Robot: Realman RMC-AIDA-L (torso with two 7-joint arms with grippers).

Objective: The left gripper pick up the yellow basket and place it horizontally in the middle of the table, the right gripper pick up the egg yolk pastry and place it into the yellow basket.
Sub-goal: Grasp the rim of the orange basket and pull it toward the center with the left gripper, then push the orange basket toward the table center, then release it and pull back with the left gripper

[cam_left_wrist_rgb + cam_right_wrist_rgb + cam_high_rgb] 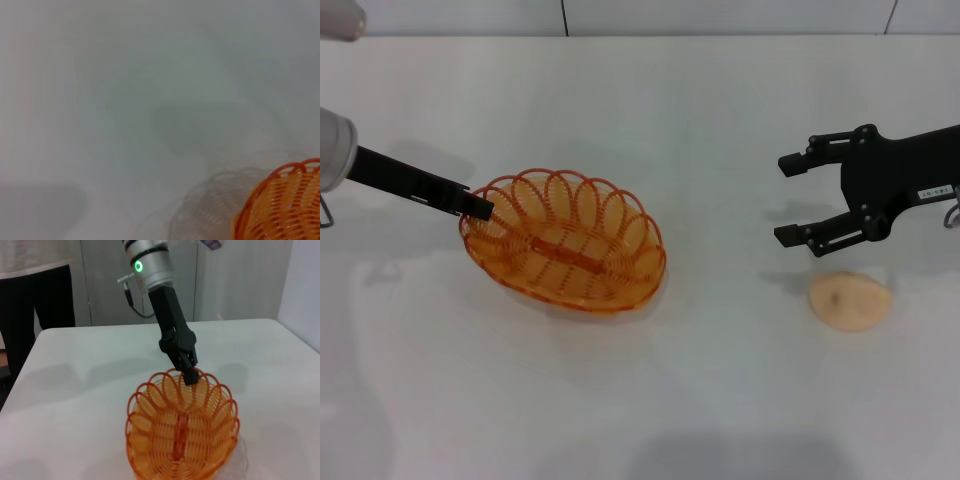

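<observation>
The yellow basket [565, 245] sits left of the table's [670, 400] middle, its long side slanting down to the right. My left gripper [480, 208] is shut on the basket's left rim; the right wrist view shows its fingers [190, 377] pinching a rim loop of the basket [182, 432]. A part of the basket [287, 210] shows in the left wrist view, with its shadow on the table beside it. The egg yolk pastry [850, 301] lies on the table at the right. My right gripper [795, 200] is open and empty, just behind and left of the pastry.
A person in dark trousers [35, 290] stands beyond the table's far edge in the right wrist view. The table's back edge [640, 36] runs along a wall.
</observation>
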